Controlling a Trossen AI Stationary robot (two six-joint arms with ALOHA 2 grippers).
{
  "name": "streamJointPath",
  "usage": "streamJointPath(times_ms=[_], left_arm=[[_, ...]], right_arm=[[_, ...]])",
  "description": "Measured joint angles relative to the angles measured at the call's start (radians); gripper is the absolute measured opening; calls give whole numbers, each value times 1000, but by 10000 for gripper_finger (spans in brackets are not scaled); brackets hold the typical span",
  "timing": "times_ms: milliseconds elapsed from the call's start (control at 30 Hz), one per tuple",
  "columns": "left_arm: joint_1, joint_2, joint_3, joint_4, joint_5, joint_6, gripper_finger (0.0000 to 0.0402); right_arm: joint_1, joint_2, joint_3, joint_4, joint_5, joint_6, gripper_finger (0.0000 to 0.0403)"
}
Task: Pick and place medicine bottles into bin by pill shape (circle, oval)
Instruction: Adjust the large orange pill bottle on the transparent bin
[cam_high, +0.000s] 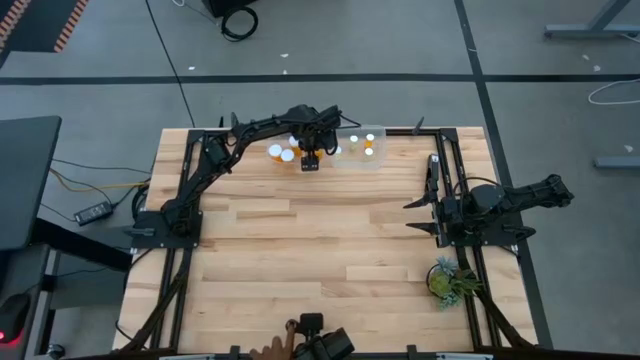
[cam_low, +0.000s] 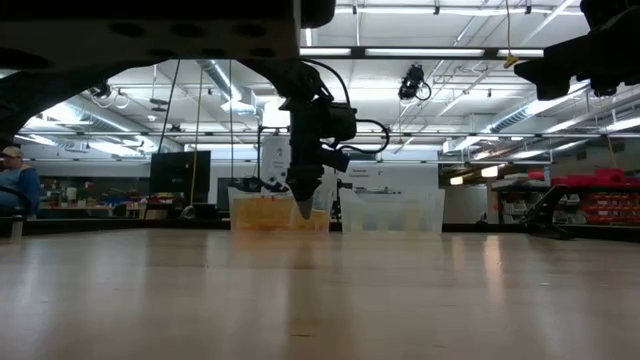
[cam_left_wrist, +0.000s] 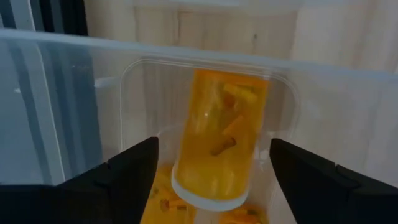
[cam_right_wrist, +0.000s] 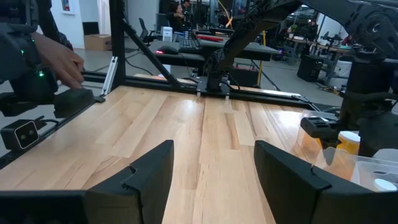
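Two clear bins (cam_high: 360, 145) sit side by side at the desk's (cam_high: 320, 260) far edge, and the left pincer (cam_high: 310, 160) hangs over the left one. The left wrist view shows its fingers (cam_left_wrist: 124, 180) spread wide, with an amber bottle (cam_left_wrist: 219, 140) between them but touching neither; it lies tilted, white cap toward the camera, on other bottles inside the bin. The bottle looks released, so this drop seems finished. More white-capped bottles (cam_high: 281, 153) show in the left bin, and others in the right bin.

The right pincer (cam_high: 425, 205) waits open near the desk's right edge, holding nothing. A green plant (cam_high: 450, 278) stands by the near right corner, and a person's hand (cam_right_wrist: 62, 59) rests on a device at the near edge.

Risks from here, as I judge them: lifting out at an angle could snag a finger on the bin wall and drag the bin, or clip the leaning bottle and roll it. The pills inside look elongated; if this bin is meant for round ones, the sort is wrong.

No label, brand or writing can be read on any bottle or bin.
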Motion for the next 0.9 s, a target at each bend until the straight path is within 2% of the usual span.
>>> streamJointPath(times_ms=[133,267,600,900], left_arm=[[1,0,0,-5,-2,-23,334],[2,9,0,-3,-6,-12,334],[2,49,0,-27,-32,25,312],[-1,49,0,-41,-34,18,273]], right_arm=[[0,0,0,0,0,0,229],[0,0,0,0,-2,0,229],[0,0,0,3,-3,0,229],[0,0,0,3,-3,0,229]])
